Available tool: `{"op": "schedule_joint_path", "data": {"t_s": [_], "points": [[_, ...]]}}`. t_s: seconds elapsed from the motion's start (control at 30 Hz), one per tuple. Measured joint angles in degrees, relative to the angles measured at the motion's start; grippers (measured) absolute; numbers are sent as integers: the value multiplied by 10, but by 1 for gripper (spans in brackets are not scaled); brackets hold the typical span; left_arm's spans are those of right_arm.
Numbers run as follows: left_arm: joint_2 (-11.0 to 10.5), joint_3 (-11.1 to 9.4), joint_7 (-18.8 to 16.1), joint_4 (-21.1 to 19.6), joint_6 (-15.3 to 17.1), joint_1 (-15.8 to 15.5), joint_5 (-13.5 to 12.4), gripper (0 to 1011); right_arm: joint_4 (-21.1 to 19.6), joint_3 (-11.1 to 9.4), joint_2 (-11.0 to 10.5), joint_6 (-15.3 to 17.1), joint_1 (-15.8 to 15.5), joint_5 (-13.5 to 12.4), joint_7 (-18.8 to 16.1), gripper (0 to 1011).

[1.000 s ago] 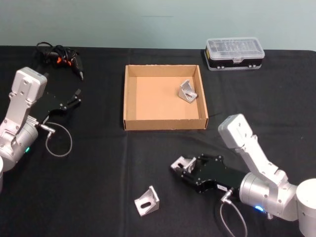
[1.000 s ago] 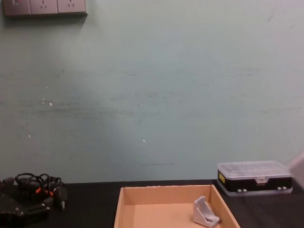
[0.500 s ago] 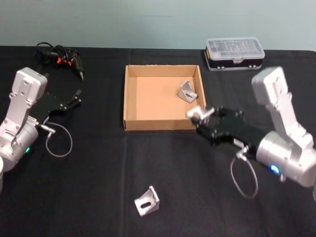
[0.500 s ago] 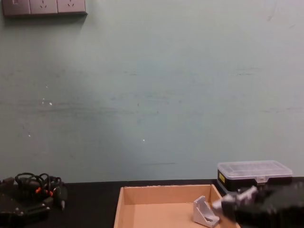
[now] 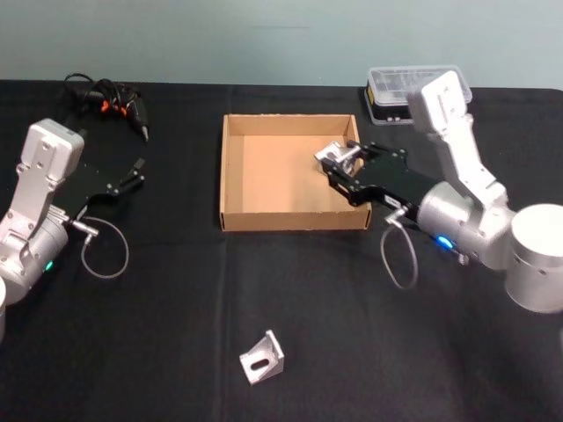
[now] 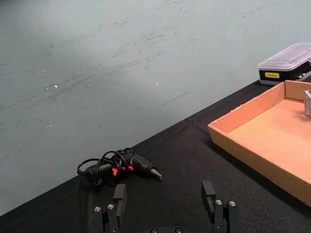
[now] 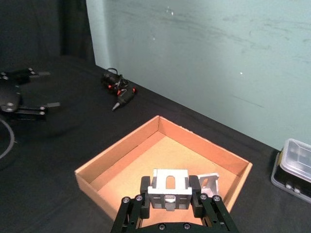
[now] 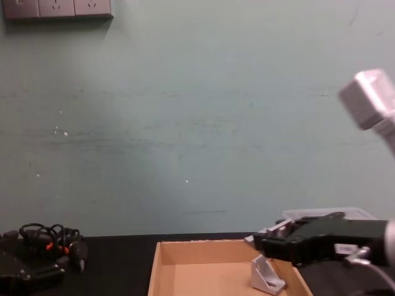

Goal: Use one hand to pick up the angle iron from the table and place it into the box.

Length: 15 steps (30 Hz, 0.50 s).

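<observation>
While I watch from the head view, my right hand point(image 5: 341, 160) sits over the right rear part of the box point(image 5: 290, 220), its two black fingers closed narrowly on an angle iron point(image 5: 337, 154). From the right wrist view that angle iron point(image 7: 169, 180) is pinched by its sides between the fingers, slotted face up. The chest view puts the right hand point(image 8: 262, 236) higher than the box walls. A second angle iron point(image 7: 209, 183) lies on the box floor near the right wall, just beyond the gripped piece. A third angle iron point(image 5: 261, 358) lies on the bench point(image 5: 176, 308), well in front of the box. My left hand point(image 5: 132, 174) is parked at the left of the bench, fingers spread wide with nothing between them.
</observation>
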<state>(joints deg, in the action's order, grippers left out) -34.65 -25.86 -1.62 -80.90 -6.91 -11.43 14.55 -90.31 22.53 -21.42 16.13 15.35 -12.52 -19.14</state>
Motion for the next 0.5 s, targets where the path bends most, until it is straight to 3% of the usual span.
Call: {"op": "schedule_joint_path", "data": {"t_s": [0.3, 0.5], "points": [[0, 0, 0, 0, 0, 0, 0, 1011, 106, 31, 50, -2, 65, 36, 0, 474], [0, 0, 0, 0, 0, 0, 0, 1011, 153, 38, 75, -6, 83, 50, 1, 474]]}}
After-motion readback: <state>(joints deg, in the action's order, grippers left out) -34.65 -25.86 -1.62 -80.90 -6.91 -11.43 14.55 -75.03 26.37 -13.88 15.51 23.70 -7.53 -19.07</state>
